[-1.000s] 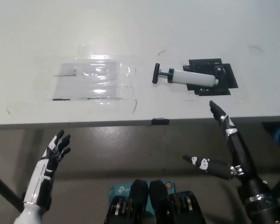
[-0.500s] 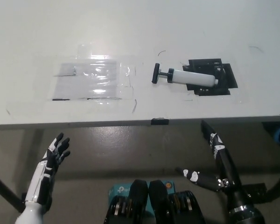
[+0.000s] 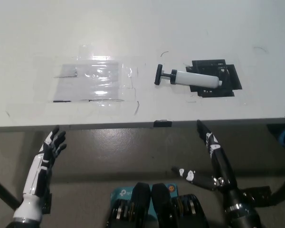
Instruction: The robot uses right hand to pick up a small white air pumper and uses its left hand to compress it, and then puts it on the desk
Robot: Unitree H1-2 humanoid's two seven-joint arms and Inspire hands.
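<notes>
Air pumper [image 3: 194, 79] is seen lying on the desk [image 3: 142, 28], ahead of the spread, unladen right hand [image 3: 213, 161], left hand [image 3: 51, 145] likewise unladen, so either stage is fitted.

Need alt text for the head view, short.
A small white cylindrical air pump with a black T-handle lies untouched on a white desk, its right end on a black taped patch. Both robot hands hang open below the desk's near edge: the black right robot hand and the white left robot hand. A clear plastic sheet lies left of the pump.
</notes>
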